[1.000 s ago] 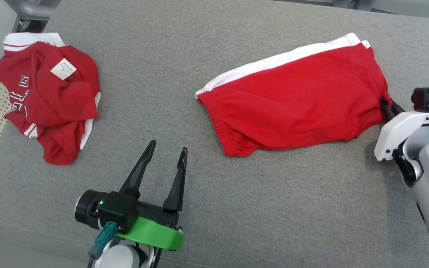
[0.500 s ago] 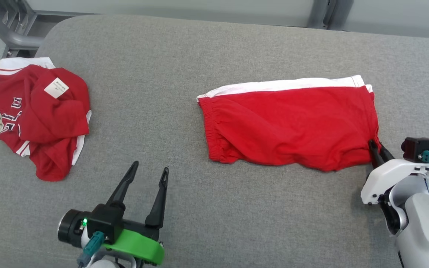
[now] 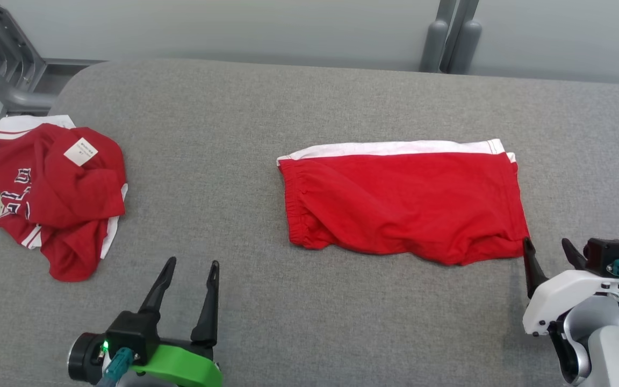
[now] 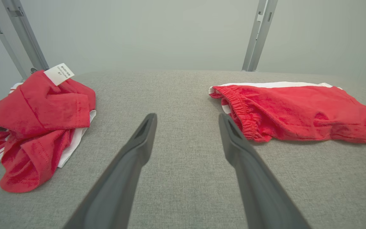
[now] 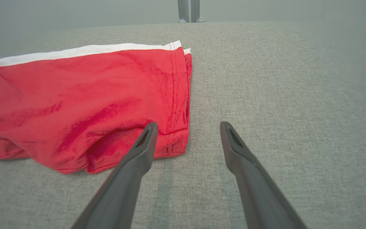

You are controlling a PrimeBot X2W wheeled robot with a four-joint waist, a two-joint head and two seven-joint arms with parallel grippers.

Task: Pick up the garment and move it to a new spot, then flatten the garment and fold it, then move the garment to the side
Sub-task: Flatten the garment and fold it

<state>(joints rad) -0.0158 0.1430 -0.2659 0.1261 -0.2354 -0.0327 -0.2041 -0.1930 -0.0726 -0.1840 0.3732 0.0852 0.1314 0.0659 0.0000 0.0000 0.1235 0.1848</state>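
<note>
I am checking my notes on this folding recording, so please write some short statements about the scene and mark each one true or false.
1. The red shorts lie spread on the grey cushion. True.
2. The right gripper is shut on the corner of the shorts. False: its fingers stand open at the near right corner and grip nothing.
3. The left gripper is open and holds nothing. True.
4. A white tag shows on the crumpled red shirt. True.
5. The crumpled red shirt lies on top of the shorts. False: it lies apart from them, at the cushion's left side.
</note>
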